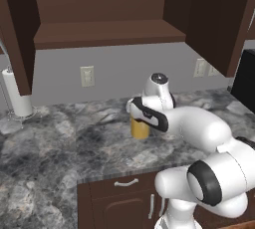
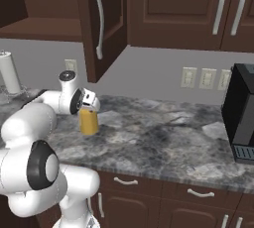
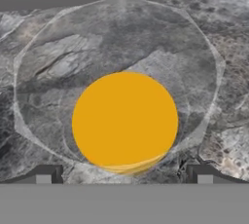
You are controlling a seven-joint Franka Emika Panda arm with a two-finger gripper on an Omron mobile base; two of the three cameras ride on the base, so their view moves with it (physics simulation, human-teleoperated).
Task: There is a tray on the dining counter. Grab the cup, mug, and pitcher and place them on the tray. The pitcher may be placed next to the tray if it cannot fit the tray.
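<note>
My arm (image 1: 199, 128) is glossy white with black bands at the joints. Below my wrist the pitcher (image 1: 140, 127) is clear glass, its lower part orange-yellow; seen from my hand it is a flat orange disc at frame centre inside a pale see-through ring. The counter (image 2: 163, 138) is marbled grey, black and white. Cabinets (image 2: 168, 9) are dark brown with silver handles, the wall is grey, and at right edge the coffee machine (image 2: 240, 118) is black.
</note>
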